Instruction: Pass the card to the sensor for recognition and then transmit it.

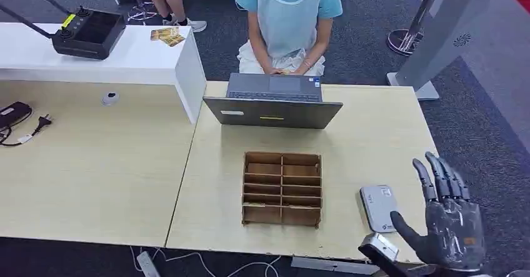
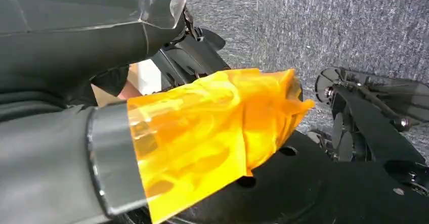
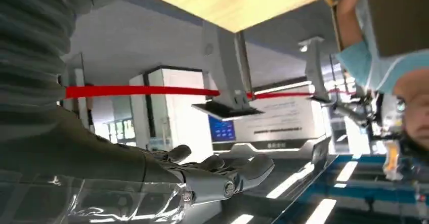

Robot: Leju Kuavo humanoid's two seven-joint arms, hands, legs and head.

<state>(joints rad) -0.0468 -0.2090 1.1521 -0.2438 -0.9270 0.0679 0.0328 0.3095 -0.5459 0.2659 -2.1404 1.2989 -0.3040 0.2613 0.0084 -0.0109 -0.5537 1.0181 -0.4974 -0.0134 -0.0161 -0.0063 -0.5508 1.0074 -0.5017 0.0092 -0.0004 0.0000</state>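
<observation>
My right hand (image 1: 447,221) hovers over the table's front right corner, fingers spread and pointing away from me, palm bare. In the right wrist view the same hand (image 3: 222,176) is stretched flat with nothing in it. Just left of it, a flat grey sensor pad (image 1: 379,207) lies on the table. Two yellowish cards (image 1: 167,35) rest on the white counter at the far left. My left hand (image 2: 212,133) hangs low beside my body under an orange translucent cover, so its fingers are hard to read.
A wooden compartment box (image 1: 282,188) stands mid-table, with a grey laptop (image 1: 273,102) behind it and a seated person (image 1: 289,20) facing me. The white counter (image 1: 156,64) carries a black device (image 1: 90,33). Cables and a plug (image 1: 41,123) lie far left.
</observation>
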